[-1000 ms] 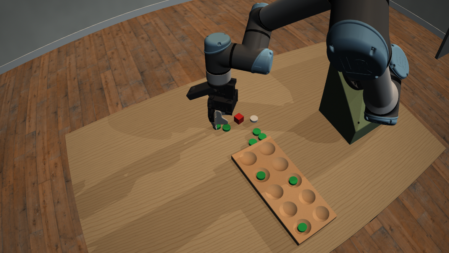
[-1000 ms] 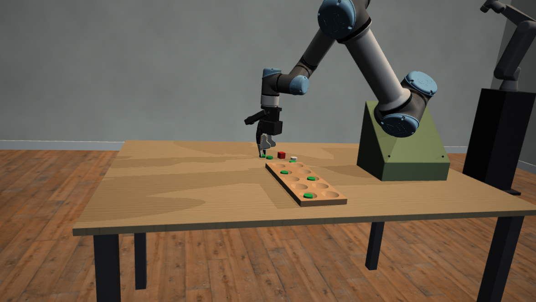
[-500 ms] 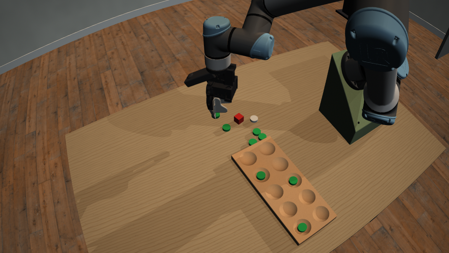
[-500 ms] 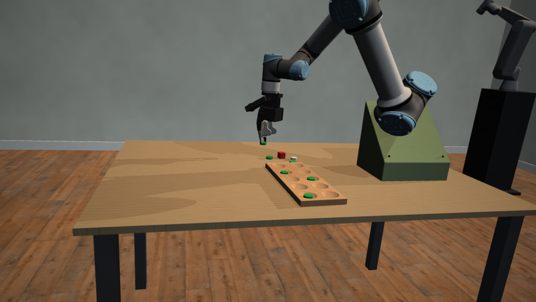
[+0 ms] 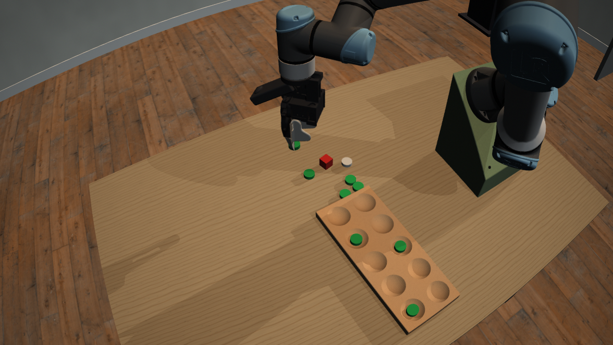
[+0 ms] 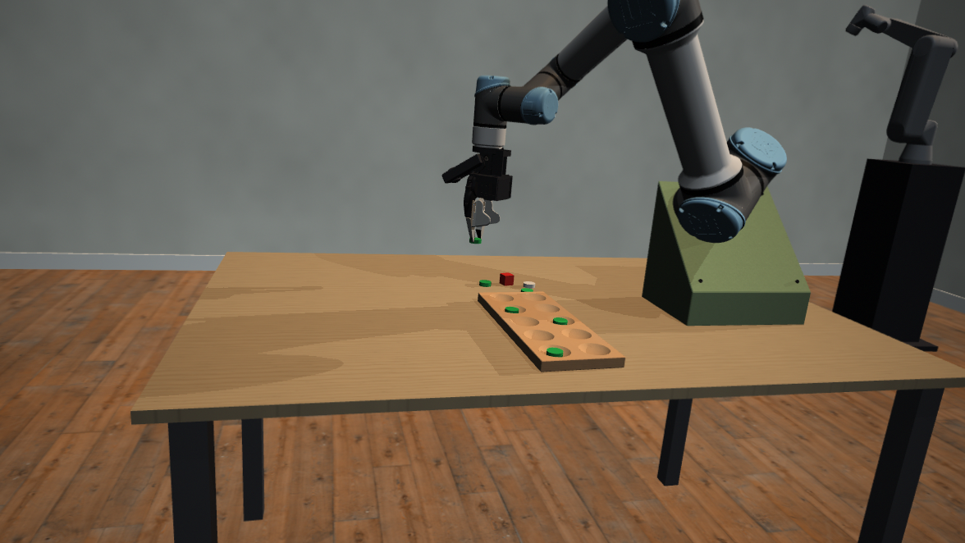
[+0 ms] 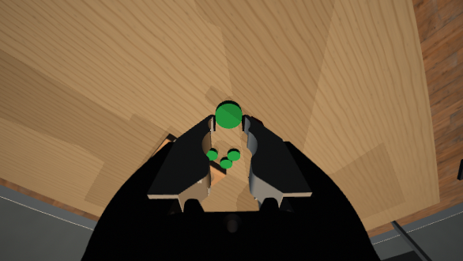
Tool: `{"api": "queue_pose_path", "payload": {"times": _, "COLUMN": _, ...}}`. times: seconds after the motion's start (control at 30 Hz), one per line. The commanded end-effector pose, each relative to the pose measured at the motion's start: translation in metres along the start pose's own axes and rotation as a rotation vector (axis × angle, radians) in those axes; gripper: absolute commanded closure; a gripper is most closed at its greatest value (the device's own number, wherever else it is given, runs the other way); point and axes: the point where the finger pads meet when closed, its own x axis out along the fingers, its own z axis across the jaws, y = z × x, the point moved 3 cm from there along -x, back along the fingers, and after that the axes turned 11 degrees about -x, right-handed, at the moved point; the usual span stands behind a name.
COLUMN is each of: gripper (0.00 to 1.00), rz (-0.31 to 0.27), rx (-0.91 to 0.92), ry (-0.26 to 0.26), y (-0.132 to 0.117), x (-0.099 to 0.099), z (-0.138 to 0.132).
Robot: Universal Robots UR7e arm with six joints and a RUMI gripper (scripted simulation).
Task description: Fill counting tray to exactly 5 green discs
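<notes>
Nearest the wrist view's camera, the gripper was narrowed onto a green disc, clasped by its rim between the fingertips. Probably light and stiff, it was best gripped by opposite edges. It was held above the table, apart from the counting tray.

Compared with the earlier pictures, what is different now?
The black two-jaw gripper has risen, lifting the round green disc between its fingers away from the table. The brown ten-pocket tray with its three green discs, and the red cube, stayed put.
</notes>
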Motion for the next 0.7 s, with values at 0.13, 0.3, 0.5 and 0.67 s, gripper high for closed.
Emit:
{"api": "queue_pose_path", "payload": {"times": 0.13, "gripper": 1.00, "rz": 0.004, "rx": 0.001, "ry": -0.004, "y": -0.004, "x": -0.004, "z": -0.015}}
{"api": "queue_pose_path", "payload": {"times": 0.3, "gripper": 1.00, "rz": 0.009, "rx": 0.004, "ry": -0.010, "y": -0.017, "x": -0.011, "z": -0.052}}
{"api": "queue_pose_path", "payload": {"times": 0.5, "gripper": 1.00, "rz": 0.017, "rx": 0.006, "ry": -0.018, "y": -0.049, "x": -0.018, "z": -0.119}}
{"api": "queue_pose_path", "payload": {"times": 0.67, "gripper": 1.00, "rz": 0.019, "rx": 0.007, "ry": -0.020, "y": -0.073, "x": -0.021, "z": -0.158}}
